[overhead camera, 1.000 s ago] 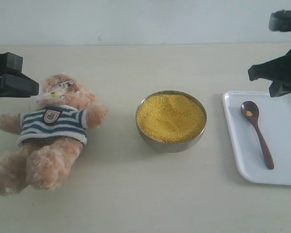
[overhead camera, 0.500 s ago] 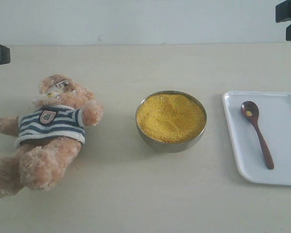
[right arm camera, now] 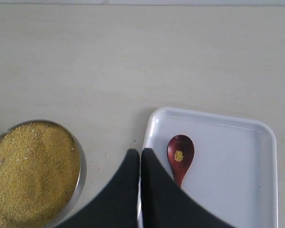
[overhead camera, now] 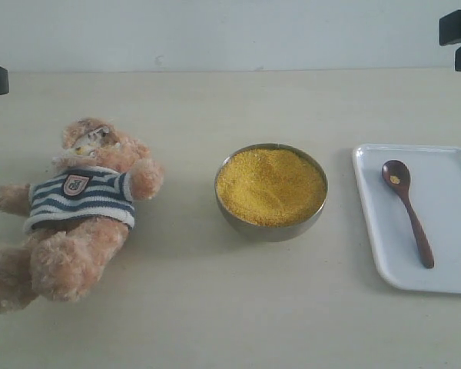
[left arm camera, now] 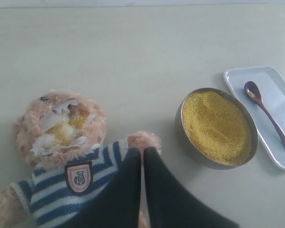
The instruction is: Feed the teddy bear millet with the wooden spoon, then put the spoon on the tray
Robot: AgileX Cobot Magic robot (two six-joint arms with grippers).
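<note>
The spoon [overhead camera: 409, 216] lay on the tray [overhead camera: 453, 238], and the bear [overhead camera: 77, 207] lay left of the millet [overhead camera: 270, 186]. Both jaws were pinched shut and empty.

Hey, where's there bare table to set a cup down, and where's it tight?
Bare table runs behind the teddy bear, metal bowl and tray, and along the front. Wide gap between bear and bowl; narrower between bowl and tray. Tray is free beside the wooden spoon.
</note>
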